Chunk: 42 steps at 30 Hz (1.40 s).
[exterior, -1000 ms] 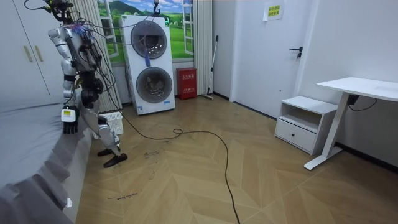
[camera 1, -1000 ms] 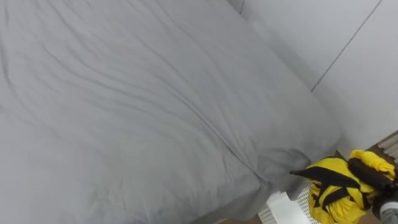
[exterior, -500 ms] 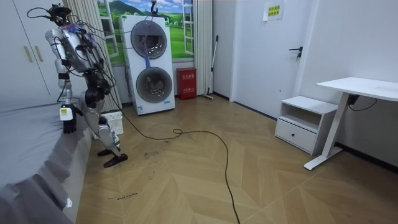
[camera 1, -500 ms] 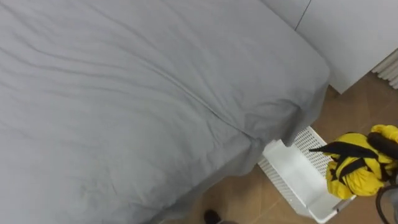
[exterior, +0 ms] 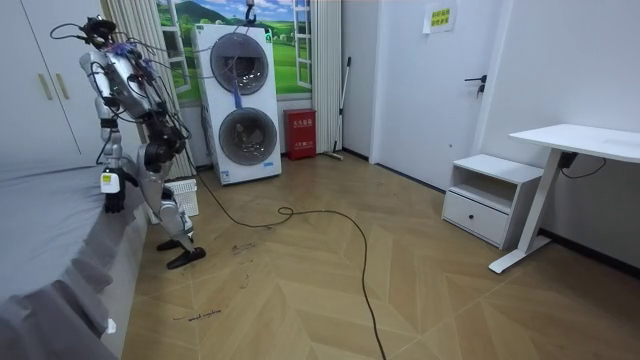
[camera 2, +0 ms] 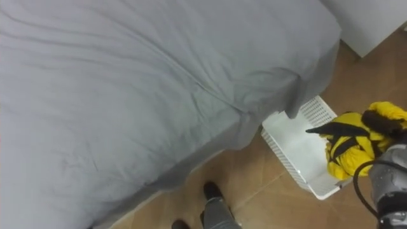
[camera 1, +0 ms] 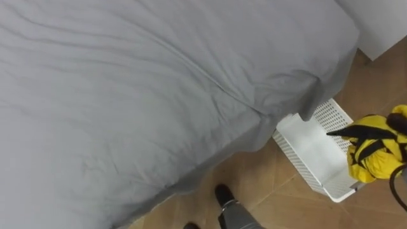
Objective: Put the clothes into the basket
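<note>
Evidently, the right hand was clamped on the bunched yellow garment, its dark fingers curled over the top of the bundle. It carried the garment over the outer long rim of the white basket. This placement suited a release into the basket, although the bundle hung partly outside the rim, so a shift toward the basket's middle appeared advisable before letting go. The basket's interior looked bare.

The basket sat on the wooden floor, just beside the corner of the grey bed. One end touched or lay under the overhanging bed cover, which narrowed the open area at that end. A white panel stood behind the bed corner.

In the room view, the robot stood at the bed corner, leaning over it. The left hand hung low beside the mattress edge, and its state could not be told. A stacked washer unit stood near, clear of the work.
</note>
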Tool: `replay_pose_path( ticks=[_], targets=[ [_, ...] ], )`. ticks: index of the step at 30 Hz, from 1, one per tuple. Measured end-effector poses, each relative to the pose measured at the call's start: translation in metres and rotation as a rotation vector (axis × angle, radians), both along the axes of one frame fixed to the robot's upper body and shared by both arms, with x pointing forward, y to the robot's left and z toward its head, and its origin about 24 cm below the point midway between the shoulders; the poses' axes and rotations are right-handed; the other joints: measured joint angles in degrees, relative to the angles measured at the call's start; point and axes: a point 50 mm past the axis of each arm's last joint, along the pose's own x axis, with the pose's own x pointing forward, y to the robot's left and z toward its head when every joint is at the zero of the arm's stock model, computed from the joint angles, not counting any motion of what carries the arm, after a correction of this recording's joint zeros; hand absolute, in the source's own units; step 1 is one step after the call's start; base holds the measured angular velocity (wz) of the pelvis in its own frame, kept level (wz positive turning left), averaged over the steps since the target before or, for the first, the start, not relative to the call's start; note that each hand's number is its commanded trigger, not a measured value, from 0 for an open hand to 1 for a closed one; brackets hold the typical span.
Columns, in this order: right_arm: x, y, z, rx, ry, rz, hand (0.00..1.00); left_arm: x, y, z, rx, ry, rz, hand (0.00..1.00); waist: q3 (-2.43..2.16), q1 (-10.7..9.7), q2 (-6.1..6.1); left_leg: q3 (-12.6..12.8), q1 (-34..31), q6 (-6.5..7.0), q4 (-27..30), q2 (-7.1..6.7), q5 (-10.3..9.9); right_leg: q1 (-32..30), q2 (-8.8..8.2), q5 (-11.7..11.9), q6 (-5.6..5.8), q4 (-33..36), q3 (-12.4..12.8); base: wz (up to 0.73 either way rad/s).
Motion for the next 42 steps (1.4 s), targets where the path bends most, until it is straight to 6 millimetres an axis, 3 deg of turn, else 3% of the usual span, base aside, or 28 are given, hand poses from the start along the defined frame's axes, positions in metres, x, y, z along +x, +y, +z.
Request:
replay_pose_path(
  ticks=[9, 15, 22, 23, 28, 33, 39, 42],
  targets=[
    [0.001, -0.008, 0.011, -0.022, -0.051, -0.078, 0.0, 0.005, 0.001, 0.002, -0.007, -0.039, 0.014, 0.0, 0.02, 0.0, -0.04, -0.2, -2.2, 0.13, 0.5, -0.15, -0.1, -1.9, -0.27, 0.3, 0.22, -0.1, 0.0, 0.01],
    [-0.005, -0.011, 0.006, 0.002, -0.046, -0.113, 0.0, 0.009, -0.001, 0.004, -0.013, -0.06, 0.01, 0.0, 0.0, 0.9, 0.0, -0.2, -3.1, 0.58, 1.8, 0.02, -0.4, -2.6, -0.29, 0.6, -0.5, 0.6, 0.0, 0.01],
    [-0.013, -0.02, 0.007, 0.043, -0.08, -0.126, 0.0, 0.011, -0.002, 0.005, -0.023, -0.076, 0.021, 0.0, 0.01, 1.3, -0.01, -0.2, -3.7, 1.14, 4.0, -0.09, -1.2, -3.3, -0.81, -0.7, -0.06, 3.0, -0.1, 0.06],
    [-0.013, -0.021, 0.008, 0.041, -0.08, -0.121, 0.0, 0.012, -0.002, 0.005, -0.024, -0.083, 0.021, 0.0, 0.01, 1.3, -0.01, -0.2, -3.7, 1.17, 4.0, -0.1, -1.3, -3.3, -0.81, -0.9, 0.47, 3.0, -0.2, 0.03],
    [-0.015, -0.025, 0.011, 0.027, -0.084, -0.127, 0.0, 0.012, -0.001, 0.006, -0.026, -0.088, 0.029, 0.0, 0.01, 0.9, -0.06, -0.2, -3.6, 1.42, 3.7, -0.07, -2.2, -3.2, -0.78, -0.7, 1.03, 3.0, -0.2, 0.0],
    [-0.024, -0.027, 0.004, 0.038, -0.061, -0.138, 0.0, 0.01, 0.002, 0.006, -0.032, -0.086, 0.059, 0.0, -0.02, 0.2, -0.18, -0.6, -3.3, 1.65, 3.0, 0.0, -2.4, -2.4, -1.0, -0.4, 1.25, 2.3, -0.8, 0.02],
    [-0.037, -0.03, -0.006, 0.053, -0.033, -0.15, 0.0, 0.006, 0.007, 0.005, -0.018, -0.072, 0.059, 0.0, -0.09, -0.3, -0.49, -1.8, -2.8, 1.59, 2.7, -0.09, -2.4, -0.9, -1.2, 0.3, 0.55, 0.9, -1.8, 0.04],
    [-0.048, -0.029, -0.017, 0.061, 0.004, -0.149, 0.0, 0.006, 0.01, 0.006, -0.01, -0.072, 0.056, 0.0, -0.2, -0.2, -1.17, -2.9, -2.3, 1.58, 2.6, -0.2, -2.4, -0.3, -1.51, 0.3, 0.52, 0.6, -2.6, 0.14]
  ],
)
